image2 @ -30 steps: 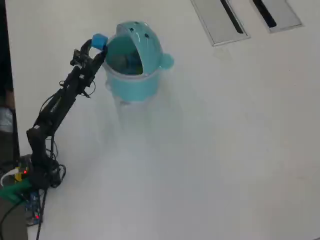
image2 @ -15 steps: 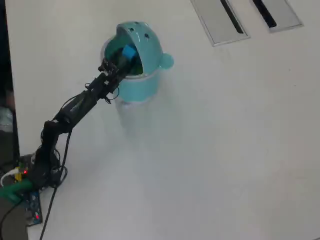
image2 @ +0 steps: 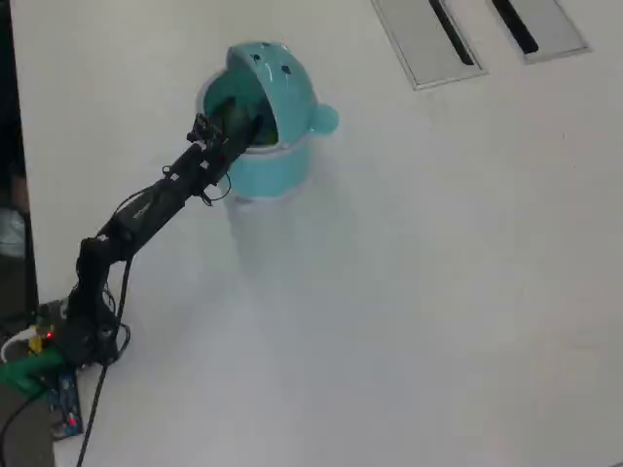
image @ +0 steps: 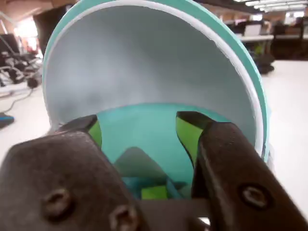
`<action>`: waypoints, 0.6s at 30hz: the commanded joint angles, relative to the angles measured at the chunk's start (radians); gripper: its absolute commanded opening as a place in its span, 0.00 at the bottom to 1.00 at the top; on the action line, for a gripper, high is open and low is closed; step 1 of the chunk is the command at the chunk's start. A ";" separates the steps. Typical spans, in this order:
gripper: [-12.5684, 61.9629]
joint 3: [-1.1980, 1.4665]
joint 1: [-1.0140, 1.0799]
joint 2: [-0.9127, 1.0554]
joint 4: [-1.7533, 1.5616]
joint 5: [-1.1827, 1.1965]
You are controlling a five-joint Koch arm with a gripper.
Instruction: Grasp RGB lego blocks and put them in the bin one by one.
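1. The gripper point(image: 139, 132) hangs over the bin point(image: 159, 57) mouth, jaws spread wide and empty — the blue block just released.
2. Below it, blocks point(image: 155, 192) lie inside the bin — a yellow-green face shows.

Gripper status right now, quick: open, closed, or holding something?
Gripper: open, holding nothing, jaws spread over the mouth of the round teal plastic bin.

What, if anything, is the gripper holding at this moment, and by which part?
Nothing is held. In the wrist view the gripper is open over the bin, with only empty space between its green-padded fingertips. A yellow-green block lies inside, below.
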 commanded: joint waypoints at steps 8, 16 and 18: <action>0.57 0.095 -0.006 0.218 -0.114 0.018; 0.57 0.276 0.009 0.377 -0.141 0.092; 0.57 0.327 0.023 0.416 -0.169 0.115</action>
